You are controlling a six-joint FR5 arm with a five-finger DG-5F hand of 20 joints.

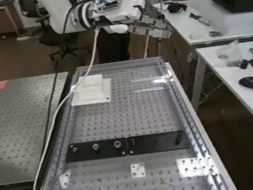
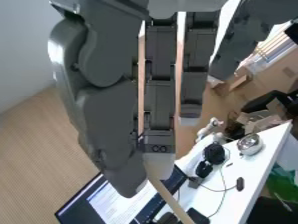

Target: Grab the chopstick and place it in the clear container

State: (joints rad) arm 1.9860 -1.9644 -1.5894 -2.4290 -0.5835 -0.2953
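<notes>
In the high view the hand (image 1: 150, 27) is at the top centre, beyond the far end of the bench. A thin pale chopstick (image 1: 147, 47) hangs roughly upright below it. In the wrist view the hand (image 2: 158, 102) has its thumb close against the fingers, pinching the wooden chopstick (image 2: 167, 195), whose free length sticks out past the fingertips. The part between thumb and fingers is hidden. A long, clear-walled container (image 1: 185, 110) lies over the perforated bench, below and nearer than the hand.
A white stepped block (image 1: 91, 90) stands near the far left of the clear walls. Black bars (image 1: 158, 142) cross the near part. A pale cable (image 1: 62, 104) drapes along the left side. To the right is a white table (image 1: 232, 76) with a mouse (image 1: 252, 84).
</notes>
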